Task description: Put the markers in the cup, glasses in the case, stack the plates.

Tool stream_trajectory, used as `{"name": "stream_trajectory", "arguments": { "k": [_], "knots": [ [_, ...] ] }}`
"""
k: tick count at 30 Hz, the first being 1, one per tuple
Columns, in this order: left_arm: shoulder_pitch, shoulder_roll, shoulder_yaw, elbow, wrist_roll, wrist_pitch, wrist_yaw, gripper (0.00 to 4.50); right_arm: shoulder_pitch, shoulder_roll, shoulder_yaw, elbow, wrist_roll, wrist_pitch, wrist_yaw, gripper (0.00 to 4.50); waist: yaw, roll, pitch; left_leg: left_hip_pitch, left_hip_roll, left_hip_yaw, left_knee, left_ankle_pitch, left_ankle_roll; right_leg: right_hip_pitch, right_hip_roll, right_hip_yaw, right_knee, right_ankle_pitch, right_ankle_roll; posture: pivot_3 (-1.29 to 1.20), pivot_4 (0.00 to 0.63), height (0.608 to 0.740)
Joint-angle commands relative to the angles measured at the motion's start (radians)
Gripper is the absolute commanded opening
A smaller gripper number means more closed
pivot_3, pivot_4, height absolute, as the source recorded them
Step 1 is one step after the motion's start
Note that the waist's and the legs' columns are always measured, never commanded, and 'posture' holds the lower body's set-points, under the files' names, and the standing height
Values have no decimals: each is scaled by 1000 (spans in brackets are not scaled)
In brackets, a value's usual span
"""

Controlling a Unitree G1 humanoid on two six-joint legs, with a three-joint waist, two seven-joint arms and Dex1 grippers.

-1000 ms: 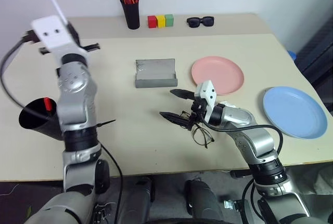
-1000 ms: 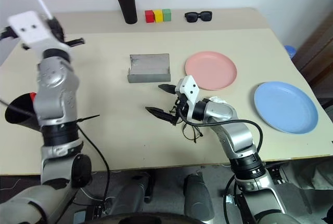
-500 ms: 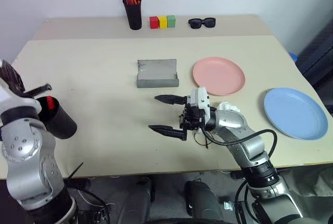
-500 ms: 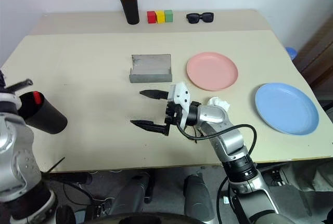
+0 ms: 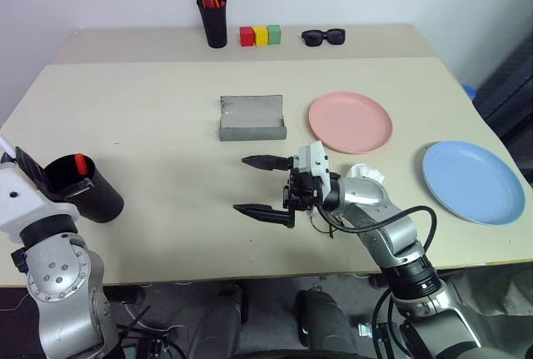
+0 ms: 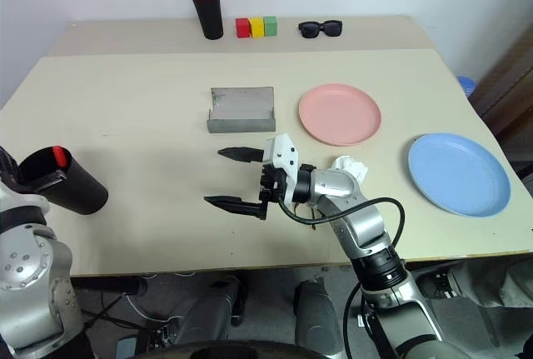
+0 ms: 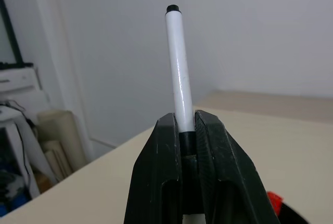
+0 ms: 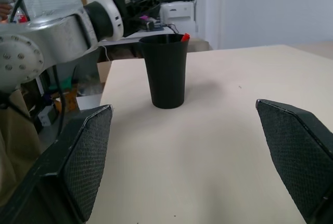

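We see our left gripper [image 7: 186,130] at the near left edge of the surface [image 5: 158,167], its fingers [image 7: 158,172] clamped on the white marker [image 7: 179,63], whose black-tipped end sticks up past them. Just beside that arm stands the black cup [image 5: 83,190], upright near the left edge, with the red cap of the other marker [image 5: 80,162] poking above its rim. Our right gripper [image 5: 258,186] hovers over the middle of the surface with its fingers [image 5: 265,212] spread wide and nothing between them, pointing toward the cup. The grey case [image 5: 251,117] lies open just beyond that gripper, and the pink plate [image 5: 350,122] sits to its right, well apart from the light blue plate [image 5: 471,181] near the right edge. Under our right wrist we can make out a thin dark wire [image 5: 321,224] that may belong to the glasses; we cannot tell more.
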Motion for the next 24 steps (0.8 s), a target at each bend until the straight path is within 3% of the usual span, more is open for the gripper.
{"name": "stream_trajectory", "arguments": {
  "k": [1,12,13,18,24],
  "knots": [
    [12,-1,5,4,38,-66,9,34,5,9,-15,-47,29,12,-14,4500,0,0,0,0,0,0,0,0,-1,0,0,0,0,0,0,0,150,740],
    [6,-26,-14,57,46,-120,18,34,11,2,-19,-69,38,31,-39,4500,0,0,0,0,0,0,0,-1,-1,0,0,0,0,0,0,0,150,740],
    [6,-30,-14,58,48,-123,21,949,11,3,-19,-69,40,33,-39,4500,0,0,0,0,0,0,0,-1,-1,0,0,0,0,0,0,0,150,740],
    [6,-38,-10,58,66,-118,37,3323,9,1,-15,-71,57,45,-34,4500,0,0,0,0,0,0,0,-1,-1,0,0,0,0,0,0,0,150,740],
    [9,-45,-13,55,67,-118,33,3323,9,3,-13,-72,66,53,-34,4500,0,0,0,0,0,0,0,-1,-1,0,0,0,0,0,0,0,150,740]
  ]
}}
